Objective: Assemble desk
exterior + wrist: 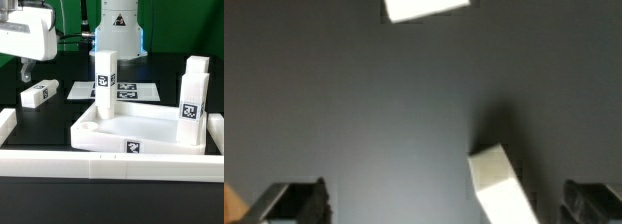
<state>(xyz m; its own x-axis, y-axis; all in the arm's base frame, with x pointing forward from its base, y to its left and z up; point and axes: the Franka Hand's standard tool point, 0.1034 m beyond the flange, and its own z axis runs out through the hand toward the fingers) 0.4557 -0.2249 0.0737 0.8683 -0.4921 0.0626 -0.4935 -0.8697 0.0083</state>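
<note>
No words, numbers or brand names can be read in either view. The only signs are a triangular warning label on the robot's base and black-and-white square tags (little block patterns, not letters). One sits on the front rim of the desk top [131, 147]. One is on the upright leg [105, 82] standing in the tray's back corner. One is on the leg [192, 104] at the exterior view's right. The loose leg [37, 94] lying on the worktop [60, 125] has a small one too. More tags are printed on the marker board [128, 91] behind. The wrist view shows no signs.
</note>
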